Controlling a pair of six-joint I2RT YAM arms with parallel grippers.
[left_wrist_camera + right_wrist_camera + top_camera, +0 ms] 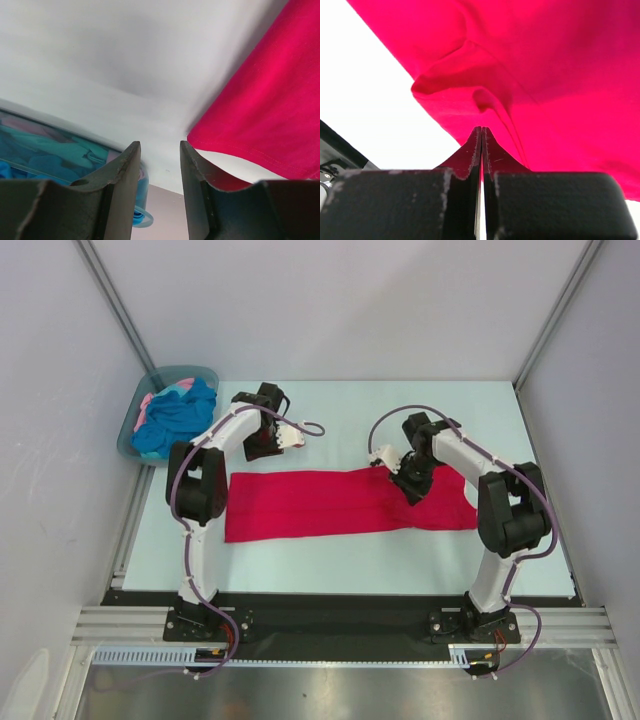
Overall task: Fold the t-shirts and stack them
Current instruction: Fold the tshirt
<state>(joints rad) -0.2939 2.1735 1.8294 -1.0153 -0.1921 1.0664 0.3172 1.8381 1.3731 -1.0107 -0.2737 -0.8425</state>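
Note:
The crimson-red t-shirt lies on the table as a long flat band. My right gripper sits over the band, right of centre. In the right wrist view it is shut, and a raised pucker of the red t-shirt runs into its tips. My left gripper hovers beyond the band's far left corner. Its jaws stand open with nothing between them, and the red t-shirt's corner lies just to their right. A turquoise t-shirt and a pale pink one lie crumpled in the tub.
The grey-teal tub stands off the mat's far left corner; its wall shows left of the left jaws. Grey enclosure walls rise close on the left, right and back. Both arm bases stand at the near edge.

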